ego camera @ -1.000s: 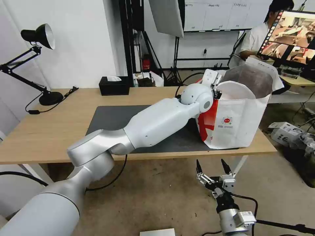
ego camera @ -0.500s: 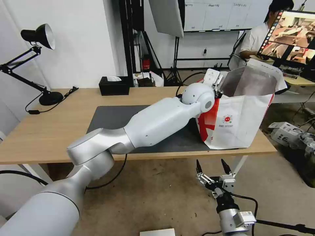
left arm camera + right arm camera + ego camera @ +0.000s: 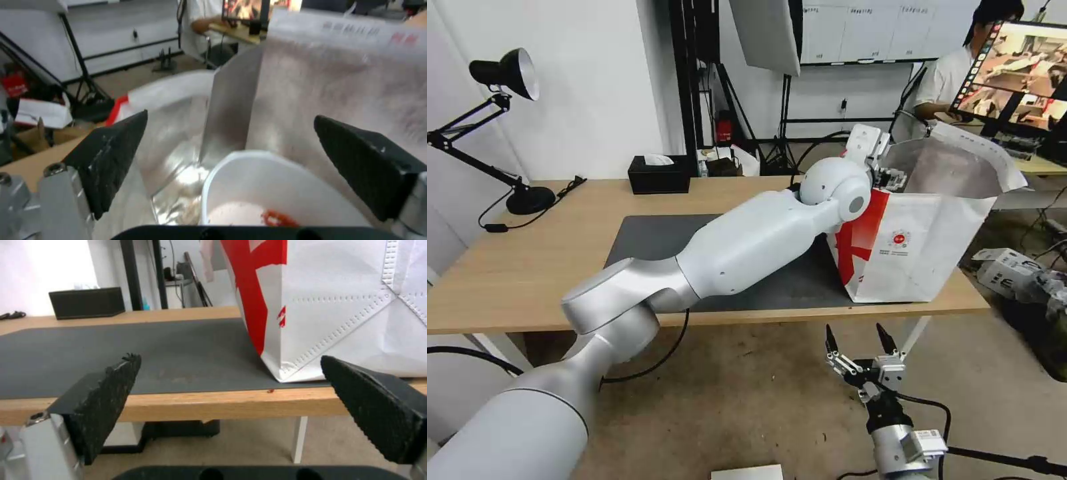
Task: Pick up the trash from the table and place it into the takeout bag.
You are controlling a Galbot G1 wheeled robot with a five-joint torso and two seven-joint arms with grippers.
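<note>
Drop-off step, judged just done: left gripper [image 3: 229,160] hangs at the takeout bag [image 3: 920,253] mouth on the desk [image 3: 527,267], jaws released and empty, white bowl [image 3: 267,190] inside the bag below and between them; next calls for lifting clear; right gripper [image 3: 859,340] waits spread below the desk edge.
</note>
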